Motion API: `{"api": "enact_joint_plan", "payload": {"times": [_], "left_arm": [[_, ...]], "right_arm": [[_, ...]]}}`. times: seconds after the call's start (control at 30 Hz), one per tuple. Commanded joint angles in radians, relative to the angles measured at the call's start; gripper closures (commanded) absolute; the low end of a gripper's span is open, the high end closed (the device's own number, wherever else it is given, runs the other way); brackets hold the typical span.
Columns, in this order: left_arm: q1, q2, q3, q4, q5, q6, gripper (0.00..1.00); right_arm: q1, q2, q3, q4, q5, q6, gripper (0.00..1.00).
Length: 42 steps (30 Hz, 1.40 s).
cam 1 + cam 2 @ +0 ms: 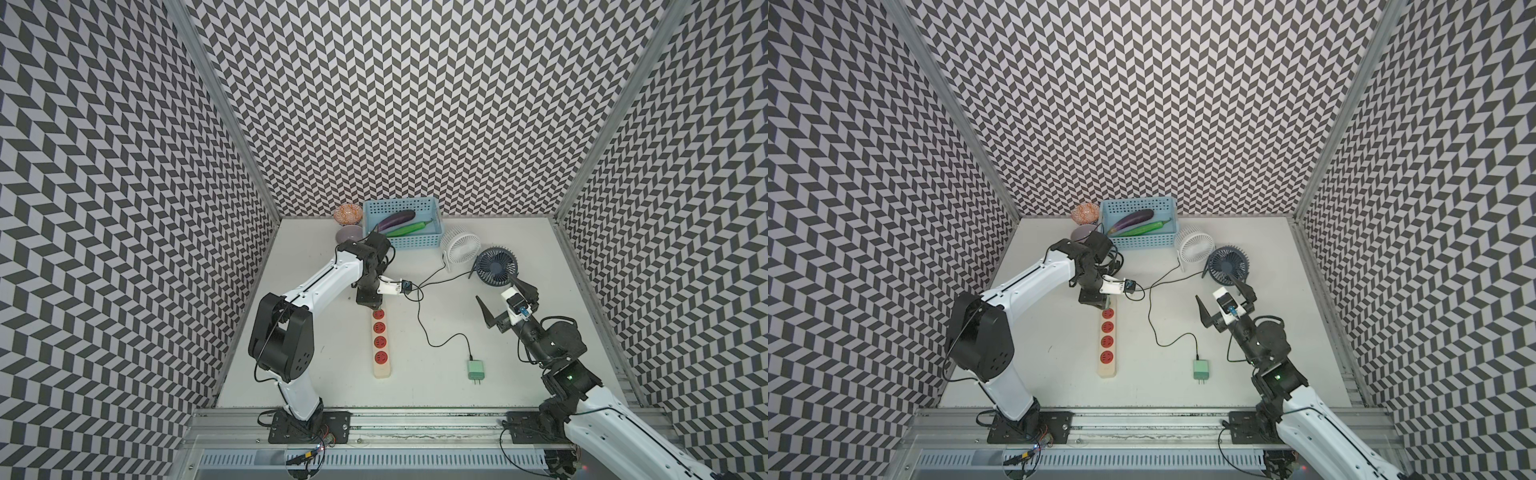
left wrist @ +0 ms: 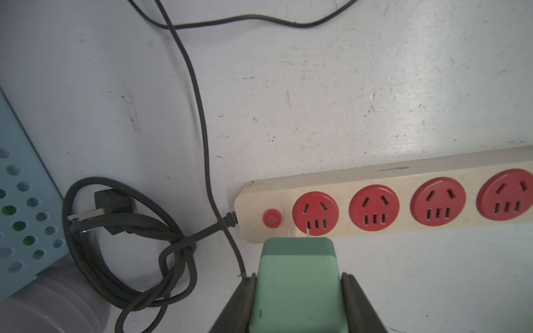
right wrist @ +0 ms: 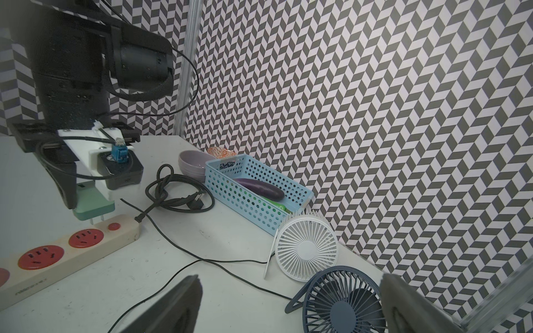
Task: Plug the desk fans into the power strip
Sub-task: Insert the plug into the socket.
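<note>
Gripped the green plug (image 3: pixel 93 206) in the left end effector (image 2: pixel 298 285), prongs just above the end socket (image 2: pixel 315 213) by the red button (image 2: pixel 272 219). Found the cream power strip (image 2: pixel 346 180) flat on the table (image 1: pixel 415 374) directly below, long axis toward the near edge, four red sockets empty. Saw the right end effector (image 1: pixel 496 287) gaping, farther off.

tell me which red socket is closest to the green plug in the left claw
The end socket beside the small red button, at the cord end of the power strip; the green plug hangs prongs-first right by it.
</note>
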Motion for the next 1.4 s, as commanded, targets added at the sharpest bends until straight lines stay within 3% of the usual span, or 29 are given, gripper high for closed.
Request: {"api": "enact_joint_plan", "payload": {"times": [0.0,1.37], "left_arm": [[0.003,0.023,0.042,-0.077,0.002,-0.007,1.00],[-0.020,0.116,0.023,-0.029,-0.020,-0.040,1.00]], "right_arm": [[-0.009,-0.004,-0.012,0.066,0.003,0.016,0.00],[-0.015,-0.040,-0.061,0.092,0.000,-0.001,0.00]]}}
